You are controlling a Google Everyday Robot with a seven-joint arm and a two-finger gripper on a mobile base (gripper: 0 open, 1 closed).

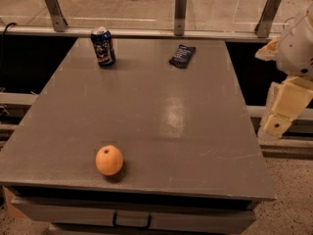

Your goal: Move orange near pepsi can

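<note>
Orange (109, 159) front-left | pepsi can (103, 46) back-left | claw (283, 112) off table (195, 131) rt — cropped, state unclear

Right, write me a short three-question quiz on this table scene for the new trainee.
1. True or false: the small round orange fruit touches the upright dark blue drink can.
2. Where is the cream two-finger gripper? A) above the orange; B) beyond the grey table's right edge, apart from every object; C) beside the can.
3. Fill in: seen from the camera, the flat dark snack packet lies to the can's ____.
Key: 1 false, the orange sits near the front edge and the can at the far edge; 2 B; 3 right.
</note>
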